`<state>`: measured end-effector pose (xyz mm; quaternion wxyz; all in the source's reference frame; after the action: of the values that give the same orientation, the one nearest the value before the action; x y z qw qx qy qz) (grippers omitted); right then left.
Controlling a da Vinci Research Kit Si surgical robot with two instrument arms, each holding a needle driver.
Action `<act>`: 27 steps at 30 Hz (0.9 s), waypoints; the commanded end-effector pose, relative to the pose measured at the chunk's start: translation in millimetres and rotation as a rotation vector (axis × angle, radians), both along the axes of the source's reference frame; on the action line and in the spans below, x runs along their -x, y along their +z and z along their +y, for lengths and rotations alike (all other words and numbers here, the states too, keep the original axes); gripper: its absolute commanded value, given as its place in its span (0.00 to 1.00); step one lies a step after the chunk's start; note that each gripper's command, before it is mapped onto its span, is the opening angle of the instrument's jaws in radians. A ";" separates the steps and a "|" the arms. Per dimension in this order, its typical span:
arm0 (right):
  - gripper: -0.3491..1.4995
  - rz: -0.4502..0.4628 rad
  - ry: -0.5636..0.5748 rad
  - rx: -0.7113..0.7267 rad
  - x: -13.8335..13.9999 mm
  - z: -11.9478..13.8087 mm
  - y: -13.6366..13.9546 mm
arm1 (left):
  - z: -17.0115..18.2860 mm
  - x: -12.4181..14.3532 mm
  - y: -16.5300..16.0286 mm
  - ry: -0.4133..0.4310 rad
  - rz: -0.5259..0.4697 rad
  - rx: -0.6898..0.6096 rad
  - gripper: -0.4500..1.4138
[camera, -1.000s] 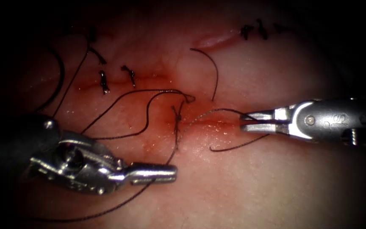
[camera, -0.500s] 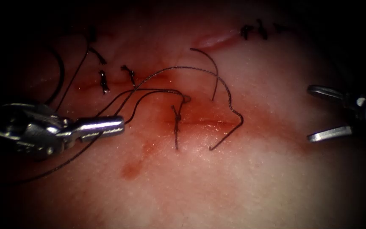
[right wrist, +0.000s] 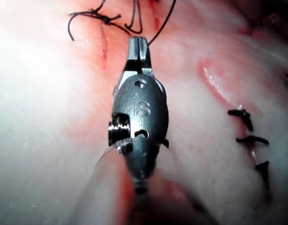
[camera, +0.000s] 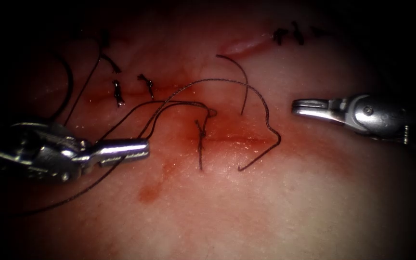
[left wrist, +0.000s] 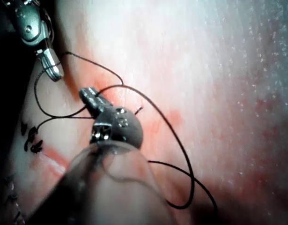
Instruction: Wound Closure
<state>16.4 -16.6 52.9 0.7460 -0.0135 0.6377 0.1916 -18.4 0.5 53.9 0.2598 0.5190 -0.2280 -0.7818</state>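
Observation:
The tissue (camera: 266, 207) has a level cut (camera: 239, 139) wet with red fluid, and a knotted stitch (camera: 201, 137) crosses it. My left tool (camera: 143, 148) is left of the cut, shut on the thread (camera: 160, 108) that leads to the knot; it shows as left tool (left wrist: 89, 95) too. A slack loop of thread (camera: 268, 115) arcs over the cut and ends just below it. My right tool (camera: 297, 106), also seen as right tool (right wrist: 136, 47), hovers right of the cut, shut and holding nothing. I cannot tell whether the dark arc (camera: 68, 82) at far left is needle or thread.
Finished stitches (camera: 118, 94) with short cut ends sit up and to the left, and more stitches (camera: 287, 34) lie at the top right. A loose thread end (camera: 244, 82) stands above the cut. Long thread (camera: 63, 200) trails down-left from the left tool.
The right tool let go of the thread end, opened and drew back right, then shut and came back toward the cut. The left tool moved up and left with its thread.

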 end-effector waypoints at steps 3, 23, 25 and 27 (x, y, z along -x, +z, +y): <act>0.00 0.032 -0.025 -0.001 -4.6 -0.7 2.3 | 0.3 0.8 0.9 0.004 -0.006 0.009 0.00; 0.00 0.280 -0.016 -0.061 -11.5 0.4 -2.8 | -0.9 5.5 12.7 -0.029 0.124 -0.102 0.00; 0.00 0.262 0.002 -0.053 -11.8 0.6 -3.4 | -1.4 6.0 13.0 -0.023 0.135 -0.100 0.00; 0.00 0.223 0.041 -0.044 -12.2 1.1 -3.4 | -2.0 6.6 12.4 -0.008 0.129 -0.107 0.00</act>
<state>27.5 -16.0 49.3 0.6687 0.0109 0.7089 0.2243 -24.7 -2.0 65.5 0.2424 0.4798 -0.1700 -0.8259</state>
